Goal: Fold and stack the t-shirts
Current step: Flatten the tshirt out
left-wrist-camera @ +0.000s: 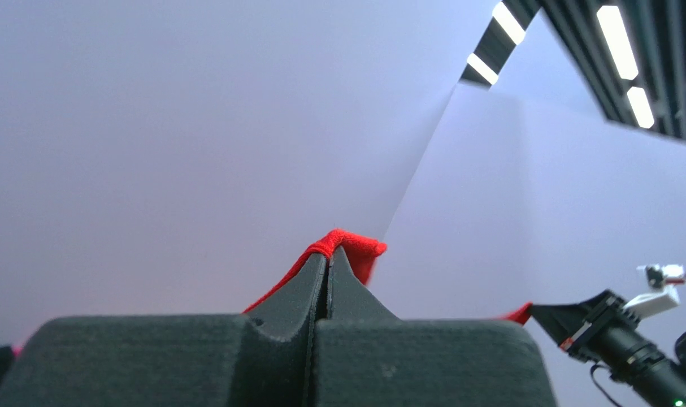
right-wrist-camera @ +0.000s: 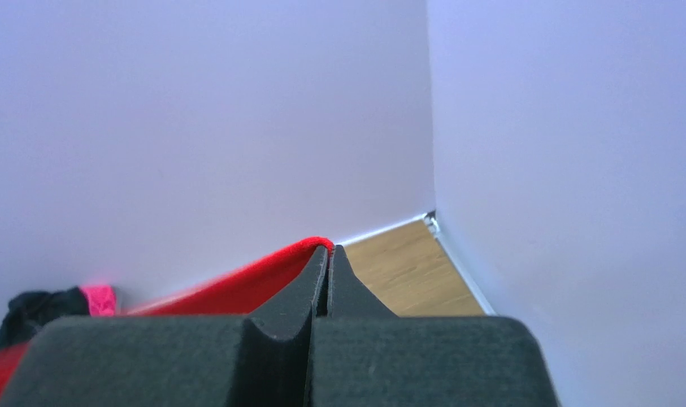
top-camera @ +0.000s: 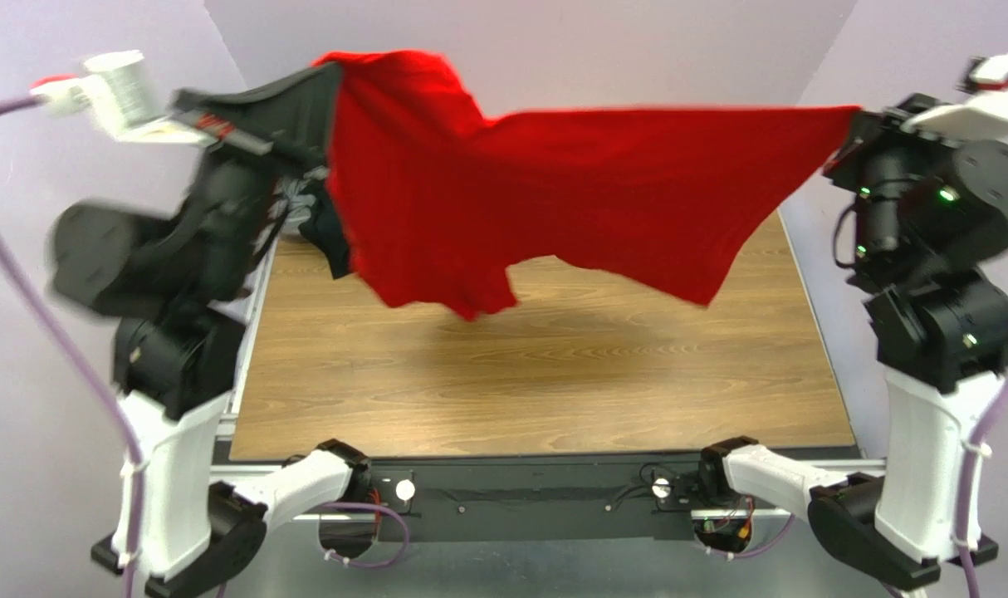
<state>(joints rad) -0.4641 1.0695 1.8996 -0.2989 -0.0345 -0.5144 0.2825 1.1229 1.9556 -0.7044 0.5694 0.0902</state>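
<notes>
A bright red t-shirt (top-camera: 571,187) hangs stretched in the air above the wooden table, held at both ends. My left gripper (top-camera: 332,72) is shut on its upper left corner, which bunches up high. My right gripper (top-camera: 850,128) is shut on its right corner. The lower edge rises in the middle and hangs clear of the table top. In the left wrist view the closed jaws of the left gripper (left-wrist-camera: 329,251) pinch a fold of red cloth (left-wrist-camera: 361,247). The right wrist view shows the right gripper (right-wrist-camera: 328,248) clamped on the red hem (right-wrist-camera: 227,292).
The wooden table (top-camera: 534,374) lies below the hanging shirt. A black t-shirt (top-camera: 332,243) sits at the back left, partly hidden by the red one. In the right wrist view, black cloth (right-wrist-camera: 34,309) and hot pink cloth (right-wrist-camera: 100,298) lie together. Pale walls close in the back and sides.
</notes>
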